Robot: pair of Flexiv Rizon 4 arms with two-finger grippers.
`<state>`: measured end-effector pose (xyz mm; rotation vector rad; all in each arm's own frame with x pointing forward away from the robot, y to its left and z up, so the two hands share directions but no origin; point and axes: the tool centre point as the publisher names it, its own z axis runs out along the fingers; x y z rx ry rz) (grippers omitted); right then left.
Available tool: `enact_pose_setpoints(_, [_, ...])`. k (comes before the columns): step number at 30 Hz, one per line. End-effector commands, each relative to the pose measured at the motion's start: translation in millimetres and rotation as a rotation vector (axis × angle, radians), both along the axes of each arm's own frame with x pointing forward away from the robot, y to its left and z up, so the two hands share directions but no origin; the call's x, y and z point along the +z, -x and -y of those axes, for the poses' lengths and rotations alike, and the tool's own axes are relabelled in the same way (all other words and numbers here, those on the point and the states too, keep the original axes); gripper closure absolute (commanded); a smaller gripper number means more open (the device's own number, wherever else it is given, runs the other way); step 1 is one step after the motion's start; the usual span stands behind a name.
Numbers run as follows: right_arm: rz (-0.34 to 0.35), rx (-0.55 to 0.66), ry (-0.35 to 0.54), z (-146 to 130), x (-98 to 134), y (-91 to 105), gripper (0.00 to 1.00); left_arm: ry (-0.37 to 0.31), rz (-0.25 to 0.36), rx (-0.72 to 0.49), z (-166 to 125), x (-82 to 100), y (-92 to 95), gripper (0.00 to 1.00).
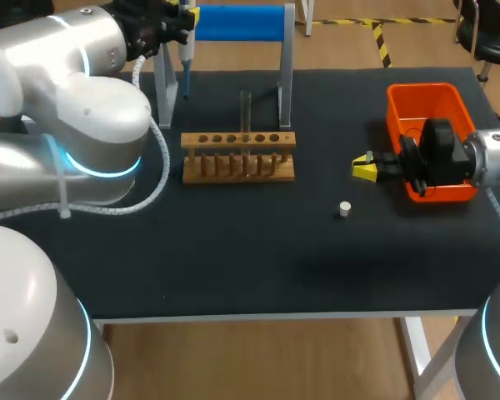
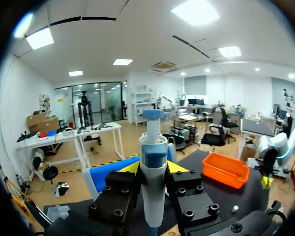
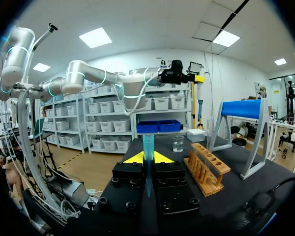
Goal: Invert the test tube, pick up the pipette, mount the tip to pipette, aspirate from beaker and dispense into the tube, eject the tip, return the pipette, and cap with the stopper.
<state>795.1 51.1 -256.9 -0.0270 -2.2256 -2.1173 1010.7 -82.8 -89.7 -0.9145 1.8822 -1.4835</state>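
Both clenched: left end effector [image 2: 152, 168] on the pipette [image 2: 153, 196], right end effector [image 3: 147, 158] on the blue tip [image 3: 148, 144]; align axes, then press

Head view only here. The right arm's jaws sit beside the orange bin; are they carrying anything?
Observer: Yes. The right wrist view shows the right jaws shut on a blue pipette tip.
Operator: I can't find the beaker anywhere.
Observer: It's there: a clear beaker stands ahead of those jaws, near the far end of the wooden rack.
Operator: And the left jaws' hold on the pipette?
Observer: The left wrist view shows the left jaws shut on the pipette, one finger on either side of its body.
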Motion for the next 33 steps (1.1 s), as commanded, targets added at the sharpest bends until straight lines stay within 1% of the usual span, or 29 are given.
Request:
enact_pose_setpoints(1, [0.001,-0.001,0.001,0.2,0.0,0.4,1.00,0.021,-0.049,-0.167,-18.5,15.7,41.6,1.00])
enact_pose_setpoints(5, [0.001,-0.001,0.001,0.2,0.0,0.4,1.00,0.049,-0.063,-0.233,-10.7,21.1,63.6,1.00])
enact_pose_setpoints(7, [0.001,-0.001,0.001,0.2,0.0,0.4,1.00,0.030,-0.086,-0.257,-6.1,21.5,73.8,1.00])
enact_pose_setpoints(31, [0.001,-0.001,0.001,0.2,0.0,0.4,1.00,0.030,-0.086,-0.257,-6.1,21.5,73.8,1.00])
enact_pose_setpoints(33, [0.001,-0.001,0.001,0.2,0.0,0.4,1.00,0.015,-0.088,-0.302,4.8,27.3,87.2,1.00])
